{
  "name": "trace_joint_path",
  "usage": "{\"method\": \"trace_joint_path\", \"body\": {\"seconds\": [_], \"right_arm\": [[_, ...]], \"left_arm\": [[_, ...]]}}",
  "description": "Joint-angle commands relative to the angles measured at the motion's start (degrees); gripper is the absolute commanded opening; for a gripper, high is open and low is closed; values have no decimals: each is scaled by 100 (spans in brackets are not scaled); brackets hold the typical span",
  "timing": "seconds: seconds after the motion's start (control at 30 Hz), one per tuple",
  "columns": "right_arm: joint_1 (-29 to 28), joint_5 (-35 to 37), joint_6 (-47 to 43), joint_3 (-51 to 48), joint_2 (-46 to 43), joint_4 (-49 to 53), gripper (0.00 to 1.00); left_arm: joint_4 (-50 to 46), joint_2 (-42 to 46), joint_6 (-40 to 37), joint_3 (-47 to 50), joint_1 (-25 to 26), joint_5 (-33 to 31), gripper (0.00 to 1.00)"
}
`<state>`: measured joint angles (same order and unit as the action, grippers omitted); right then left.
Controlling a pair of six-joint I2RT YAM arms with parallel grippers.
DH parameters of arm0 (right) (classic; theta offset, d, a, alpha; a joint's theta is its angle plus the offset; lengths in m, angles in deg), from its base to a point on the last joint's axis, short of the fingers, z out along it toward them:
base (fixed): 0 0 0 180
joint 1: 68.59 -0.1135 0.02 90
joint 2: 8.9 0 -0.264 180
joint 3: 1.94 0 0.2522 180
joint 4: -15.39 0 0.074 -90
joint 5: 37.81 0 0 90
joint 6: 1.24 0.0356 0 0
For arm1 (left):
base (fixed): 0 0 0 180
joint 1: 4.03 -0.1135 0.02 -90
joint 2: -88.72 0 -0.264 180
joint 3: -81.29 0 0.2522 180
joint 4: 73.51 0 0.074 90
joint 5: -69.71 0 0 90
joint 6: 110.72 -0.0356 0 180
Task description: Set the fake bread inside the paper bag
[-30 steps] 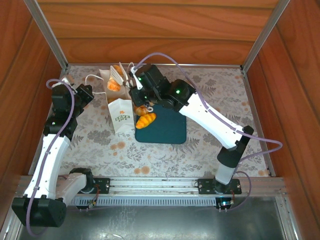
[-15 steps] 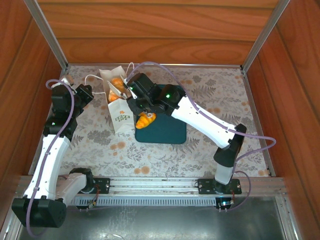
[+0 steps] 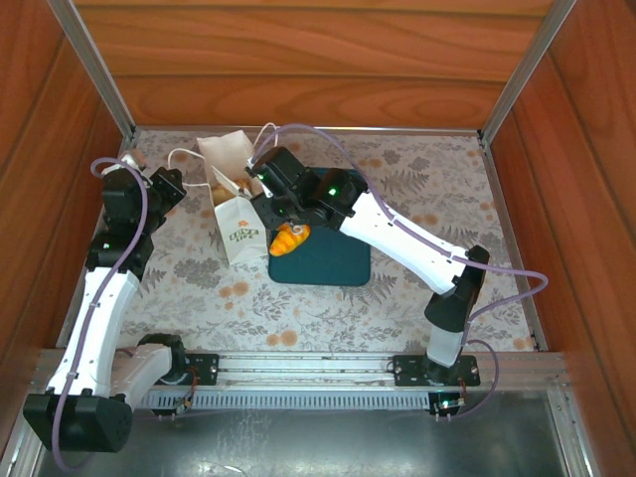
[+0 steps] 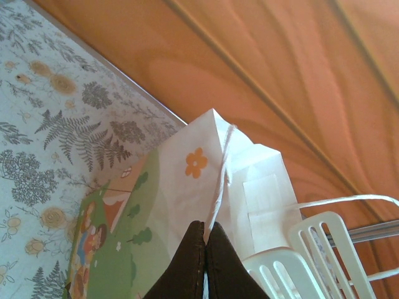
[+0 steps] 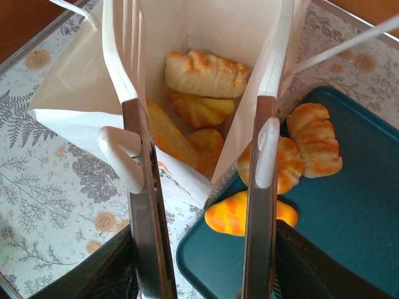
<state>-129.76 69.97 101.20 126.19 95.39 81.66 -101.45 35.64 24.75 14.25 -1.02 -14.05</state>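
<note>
The white paper bag (image 3: 238, 227) stands open at the tray's left edge. My left gripper (image 4: 206, 229) is shut on its cord handle, at the top edge of the floral face (image 4: 181, 187). My right gripper (image 5: 201, 56) is open over the bag's mouth, with nothing between its fingers (image 5: 118, 43). Several pieces of fake bread (image 5: 206, 73) lie inside the bag. An orange roll (image 5: 232, 215) and two golden pastries (image 5: 315, 146) lie on the teal tray (image 5: 349, 237), close to the bag. From above, the orange roll (image 3: 289, 238) sits just under my right gripper (image 3: 263, 194).
The dark teal tray (image 3: 333, 256) lies mid-table on the floral cloth. Wooden walls close in at the back and both sides, and the bag stands near the back left. One cord handle stretches left of the bag to my left gripper. The right arm reaches diagonally across the tray.
The right arm has come down a little, and its gripper still covers the bag's mouth. The left arm has stayed still, holding the handle.
</note>
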Motion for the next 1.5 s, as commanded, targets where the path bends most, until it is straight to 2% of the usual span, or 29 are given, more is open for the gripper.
{"method": "trace_joint_path", "body": {"seconds": [0.0,0.5,0.6,0.83,1.1,1.47], "right_arm": [[-41,138,20,201,-250,-127,55],[3,497,205,377,-866,-153,54],[63,640,329,213,-1268,-175,54],[416,788,830,-481,-1955,-101,54],[719,740,1584,-1764,-2881,33,54],[766,130,2484,-2900,-3017,304,54]], "left_arm": [[-24,-9,-36,-86,-41,-24,0],[-20,43,-54,46,-42,-26,0],[-19,21,-35,15,-42,-22,0],[-24,26,-54,-54,-37,0,0],[-22,26,-51,-93,-39,18,0],[-3,92,-58,-59,-41,17,0]]}}
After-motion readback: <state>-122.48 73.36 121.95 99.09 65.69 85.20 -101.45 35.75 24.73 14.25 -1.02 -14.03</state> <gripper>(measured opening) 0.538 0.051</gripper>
